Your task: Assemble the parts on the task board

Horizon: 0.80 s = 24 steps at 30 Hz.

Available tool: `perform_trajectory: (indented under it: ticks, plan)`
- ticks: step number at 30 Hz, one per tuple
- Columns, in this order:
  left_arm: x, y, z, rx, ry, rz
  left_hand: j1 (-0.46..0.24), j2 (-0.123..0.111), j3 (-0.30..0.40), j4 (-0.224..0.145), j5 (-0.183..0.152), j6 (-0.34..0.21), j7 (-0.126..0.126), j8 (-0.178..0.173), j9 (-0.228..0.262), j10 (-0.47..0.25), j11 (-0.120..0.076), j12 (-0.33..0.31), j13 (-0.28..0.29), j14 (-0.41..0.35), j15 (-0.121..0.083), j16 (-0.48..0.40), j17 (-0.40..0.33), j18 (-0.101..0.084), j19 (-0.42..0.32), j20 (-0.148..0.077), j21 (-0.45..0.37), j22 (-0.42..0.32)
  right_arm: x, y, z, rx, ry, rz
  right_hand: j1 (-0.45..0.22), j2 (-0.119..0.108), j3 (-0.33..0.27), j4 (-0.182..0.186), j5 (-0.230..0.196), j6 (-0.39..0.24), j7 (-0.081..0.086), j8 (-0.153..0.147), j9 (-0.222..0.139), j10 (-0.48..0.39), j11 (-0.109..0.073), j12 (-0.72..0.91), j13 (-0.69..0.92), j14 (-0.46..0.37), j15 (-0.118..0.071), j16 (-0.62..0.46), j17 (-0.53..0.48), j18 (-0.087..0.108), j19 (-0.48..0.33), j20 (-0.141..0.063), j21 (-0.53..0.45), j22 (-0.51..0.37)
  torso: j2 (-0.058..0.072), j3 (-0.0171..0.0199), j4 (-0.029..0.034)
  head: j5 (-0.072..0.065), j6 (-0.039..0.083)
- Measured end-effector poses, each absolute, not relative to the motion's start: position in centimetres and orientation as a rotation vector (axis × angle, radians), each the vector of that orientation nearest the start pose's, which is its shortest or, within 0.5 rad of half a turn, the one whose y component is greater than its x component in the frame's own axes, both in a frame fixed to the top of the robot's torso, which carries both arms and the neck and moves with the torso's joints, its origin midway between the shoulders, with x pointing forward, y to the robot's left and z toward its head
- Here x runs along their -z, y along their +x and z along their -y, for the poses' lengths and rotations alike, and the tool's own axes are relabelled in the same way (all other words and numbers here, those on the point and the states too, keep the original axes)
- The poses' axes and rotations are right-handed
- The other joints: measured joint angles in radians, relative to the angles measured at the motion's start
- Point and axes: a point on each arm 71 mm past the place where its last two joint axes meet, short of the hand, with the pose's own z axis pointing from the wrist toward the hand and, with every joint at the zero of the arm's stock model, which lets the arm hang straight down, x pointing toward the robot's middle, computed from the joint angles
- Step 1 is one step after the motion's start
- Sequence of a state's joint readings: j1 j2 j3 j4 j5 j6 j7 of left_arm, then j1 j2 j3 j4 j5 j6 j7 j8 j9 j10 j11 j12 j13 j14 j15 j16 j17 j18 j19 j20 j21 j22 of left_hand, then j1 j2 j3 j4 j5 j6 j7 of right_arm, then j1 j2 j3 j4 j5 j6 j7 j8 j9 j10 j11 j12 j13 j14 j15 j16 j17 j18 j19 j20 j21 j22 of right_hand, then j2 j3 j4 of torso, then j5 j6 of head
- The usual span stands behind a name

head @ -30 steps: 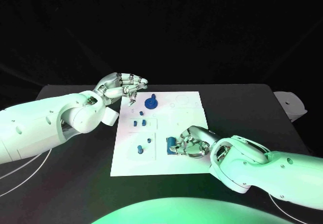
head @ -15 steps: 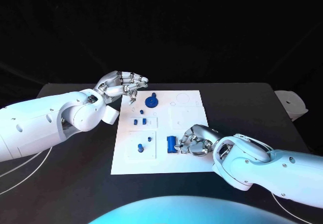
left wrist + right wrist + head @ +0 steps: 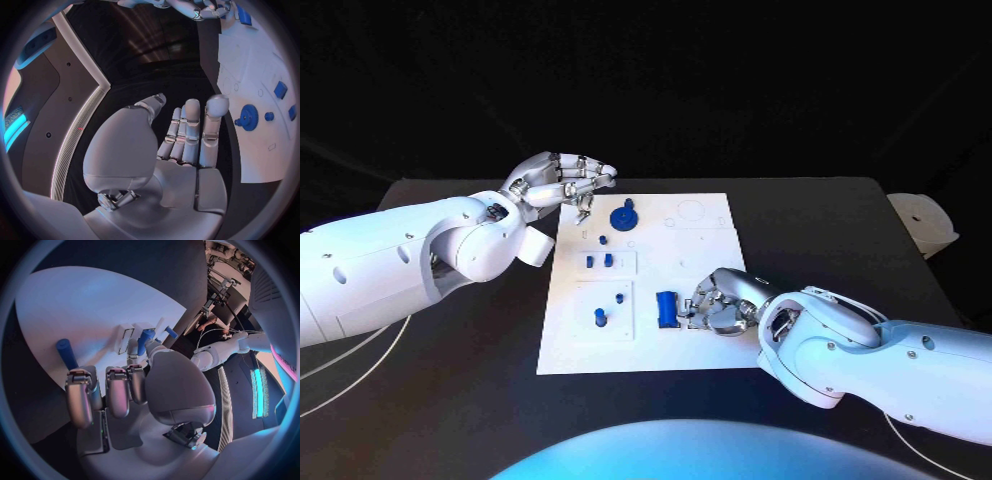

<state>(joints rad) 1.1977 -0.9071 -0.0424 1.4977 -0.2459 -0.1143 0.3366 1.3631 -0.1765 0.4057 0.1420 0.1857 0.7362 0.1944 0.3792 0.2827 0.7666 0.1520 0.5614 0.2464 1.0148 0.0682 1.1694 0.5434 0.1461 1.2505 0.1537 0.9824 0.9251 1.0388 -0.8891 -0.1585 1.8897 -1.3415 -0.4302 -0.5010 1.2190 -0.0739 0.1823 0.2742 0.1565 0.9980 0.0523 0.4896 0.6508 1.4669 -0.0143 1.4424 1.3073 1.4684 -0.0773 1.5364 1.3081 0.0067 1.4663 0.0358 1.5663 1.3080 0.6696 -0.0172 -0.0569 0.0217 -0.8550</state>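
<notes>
Blue parts sit scattered over the white task board, and the one I care about is the blue cylinder lying in the board's near half, just beside my right hand. That hand hovers well above the board with its fingers curled toward the cylinder; from the right wrist view the cylinder lies clear ahead of the fingertips, so I judge nothing is held, though I cannot tell whether a fingertip touches it. My left hand hovers over the board's far left corner, fingers loosely bent around nothing, near the blue gear.

My worry is the round cylinder: if I close from this side, the fingers could nudge it and roll it away across the smooth plate. A low palm could also drag the board itself.
</notes>
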Motion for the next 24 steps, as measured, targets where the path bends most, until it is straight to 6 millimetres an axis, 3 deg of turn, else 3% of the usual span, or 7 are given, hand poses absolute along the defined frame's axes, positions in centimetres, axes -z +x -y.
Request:
perform_trajectory:
  ticks: [24]
  plan:
    - [18.2,48.6,-23.4,1.541,-0.846,-1.613,0.004,0.004,0.000,0.000,0.000,0.000,0.000,0.004,0.001,0.000,0.000,0.004,-0.001,0.000,0.000,0.000,0.000,0.000,0.000,0.000,0.000,0.000,26.3,36.0,13.6,-0.690,0.117,-2.002,0.004,-0.004,-0.003,0.003,-0.012,0.000,0.000,0.006,0.003,0.000,0.000,0.000,0.001,0.000,0.000,0.000,0.000,0.000,0.000,0.000,0.000,0.000,0.000,-0.0008,0.0012,0.002,-0.004]
